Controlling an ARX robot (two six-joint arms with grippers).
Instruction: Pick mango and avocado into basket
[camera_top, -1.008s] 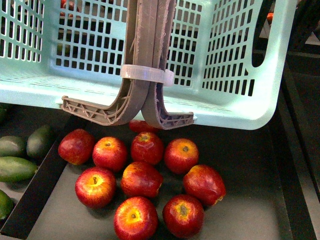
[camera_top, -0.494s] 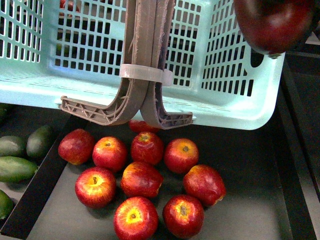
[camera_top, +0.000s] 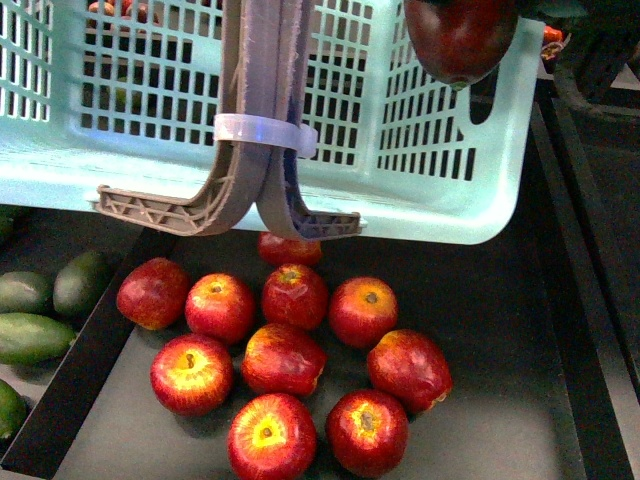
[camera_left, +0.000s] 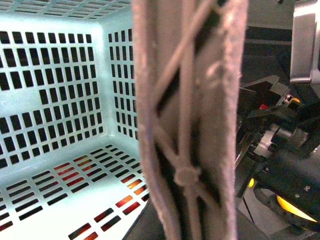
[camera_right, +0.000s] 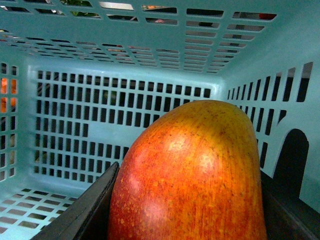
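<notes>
the oval dark-red mango (camera_top: 460, 40), clamped in the right gripper (camera_right: 185, 215), has moved in over the light turquoise slotted plastic basket (camera_top: 60, 185), so release looks near. the left gripper holds the basket's handle. the dull-green avocado (camera_top: 80, 282) lies untouched beside the red apples (camera_top: 290, 295).

- I am in a shop's produce section: loose red apples (camera_top: 283, 358) lie piled in a dark display bin (camera_top: 500, 330).
- A dark divider (camera_top: 90, 350) separates them from a neighbouring bin of green fruit (camera_top: 30, 335).
- A turquoise shopping basket (camera_top: 450, 215) hangs above.
</notes>
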